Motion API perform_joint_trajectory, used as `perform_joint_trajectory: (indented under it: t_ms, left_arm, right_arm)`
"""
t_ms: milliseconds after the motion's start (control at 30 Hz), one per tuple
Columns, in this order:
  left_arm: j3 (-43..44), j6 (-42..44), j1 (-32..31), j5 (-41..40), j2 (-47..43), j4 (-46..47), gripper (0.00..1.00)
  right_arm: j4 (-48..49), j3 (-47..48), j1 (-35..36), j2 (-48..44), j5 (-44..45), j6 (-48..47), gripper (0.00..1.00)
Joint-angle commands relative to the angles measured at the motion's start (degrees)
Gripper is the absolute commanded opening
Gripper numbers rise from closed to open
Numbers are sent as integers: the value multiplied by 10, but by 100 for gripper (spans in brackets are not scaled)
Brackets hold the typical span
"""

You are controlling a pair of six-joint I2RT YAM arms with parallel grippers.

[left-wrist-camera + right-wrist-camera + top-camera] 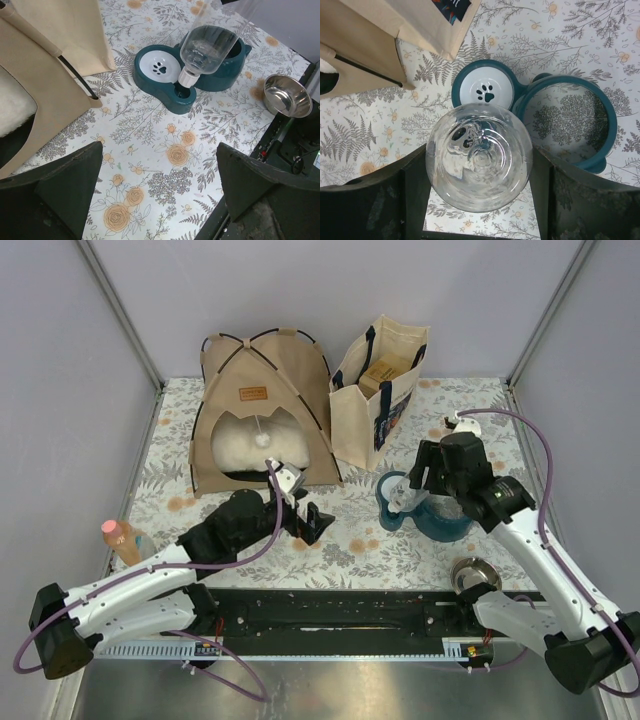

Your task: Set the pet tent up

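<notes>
The tan pet tent stands upright at the back of the table on thin black poles, with its arched doorway facing me. A fluffy white pillow lies inside and a white pom-pom hangs in the doorway. Its front corner and a pole show in the left wrist view. My left gripper is open and empty well above the tablecloth, in front of the tent's right corner. My right gripper is shut on a clear water bottle held neck down over a teal pet feeder.
A cream tote bag with navy handles stands right of the tent. The teal feeder is at centre right. A steel bowl sits near the front edge. A small orange-capped bottle is at the left edge.
</notes>
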Motion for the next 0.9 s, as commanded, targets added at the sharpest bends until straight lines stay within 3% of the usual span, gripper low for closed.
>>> perform_joint_trajectory:
  t_ms: [0,567,867]
  left_arm:
    - [-6,-11,-1,-16,-14,17,99]
    - [-13,-6,0,-18,-5,15,99]
    - [-16,-2,0,-25,-9,14,99]
  right_arm:
    - [48,11,3,8,47,-12,34]
    - [48,-34,3,42,20,-16,33]
    - [68,-53,25,39,55,-35,33]
